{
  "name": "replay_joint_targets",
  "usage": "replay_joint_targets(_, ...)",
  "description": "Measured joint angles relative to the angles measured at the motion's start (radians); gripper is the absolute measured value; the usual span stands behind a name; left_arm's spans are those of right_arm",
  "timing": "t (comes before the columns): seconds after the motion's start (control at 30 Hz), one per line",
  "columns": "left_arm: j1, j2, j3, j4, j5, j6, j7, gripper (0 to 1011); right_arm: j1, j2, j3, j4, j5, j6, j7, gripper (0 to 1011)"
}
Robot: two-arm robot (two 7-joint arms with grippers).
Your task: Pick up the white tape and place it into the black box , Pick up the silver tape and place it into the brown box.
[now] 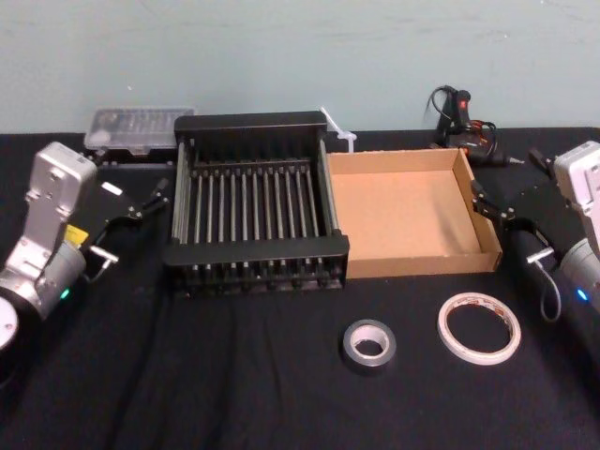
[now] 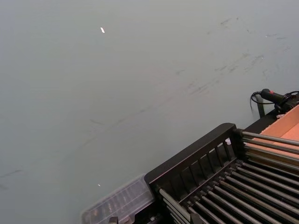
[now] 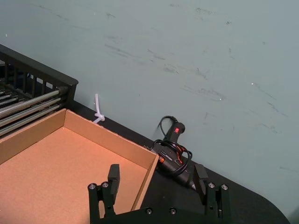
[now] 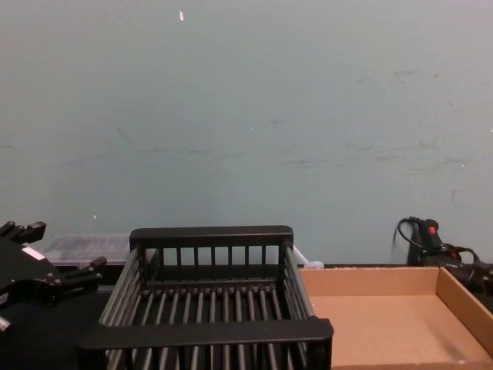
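Two tape rolls lie flat and apart on the black cloth table [image 1: 234, 375], in front of the containers. One is the dark grey-silver tape roll [image 1: 368, 344], thick-walled with a shiny pale core. To its right is the thinner, wider-holed white tape roll [image 1: 479, 326], whose red print is too small to read. Behind them, side by side, stand one black plastic basket [image 1: 253, 249] with slatted walls and a barred floor, and one shallow brown cardboard tray [image 1: 417, 263]. The left gripper [image 1: 155, 195] hovers beside the basket and the right gripper [image 3: 157, 171] by the tray's right wall. Both have their fingers spread, holding nothing.
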Motion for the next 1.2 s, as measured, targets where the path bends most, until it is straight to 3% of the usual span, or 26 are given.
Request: replay_joint_targets(1.2, 0.000, 0.000, 0.000, 0.000, 0.000, 0.000, 0.000, 1001, 0.000, 0.000, 0.000, 0.000, 0.000, 0.000, 0.000, 1002)
